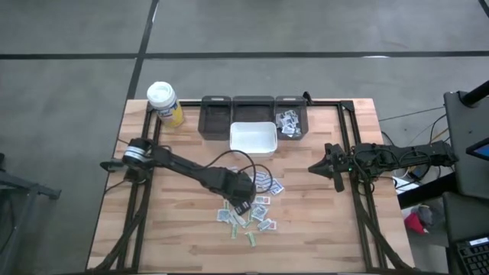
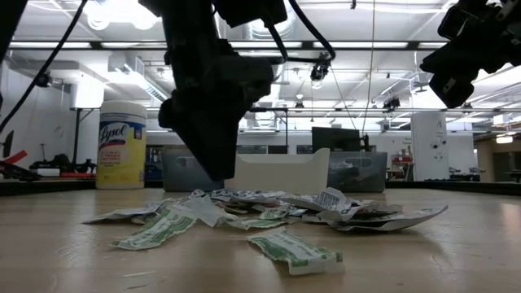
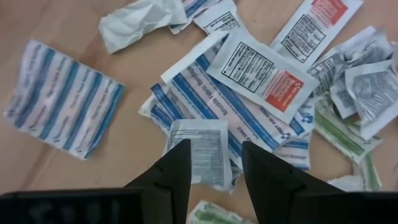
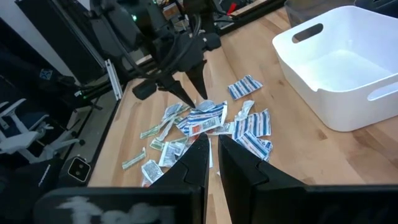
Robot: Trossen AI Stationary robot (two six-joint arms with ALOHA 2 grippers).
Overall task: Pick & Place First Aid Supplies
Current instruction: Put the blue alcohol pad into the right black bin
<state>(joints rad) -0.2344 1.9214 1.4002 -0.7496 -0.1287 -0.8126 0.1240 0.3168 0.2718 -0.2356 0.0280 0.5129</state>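
Note:
The first aid supplies (image 1: 256,206) lie in a loose pile of small flat packets on the wooden table's middle, also seen in the low view (image 2: 269,207). My left gripper (image 3: 214,149) hangs open just above the pile, pointing steeply down. Its fingers stand on either side of a small white packet with grey print (image 3: 202,146); I see no touch. From the right wrist view the left gripper (image 4: 194,99) shows over the pile's left part. My right gripper (image 4: 213,140) is shut and held off the table near the right edge (image 1: 315,167), holding nothing.
A white bin (image 1: 253,137) stands behind the pile, in front of a row of dark trays (image 1: 229,114); the rightmost tray (image 1: 290,122) holds packets. A white-capped yellow bottle (image 1: 164,103) stands at the far left corner. Bare wood lies at the near left and right.

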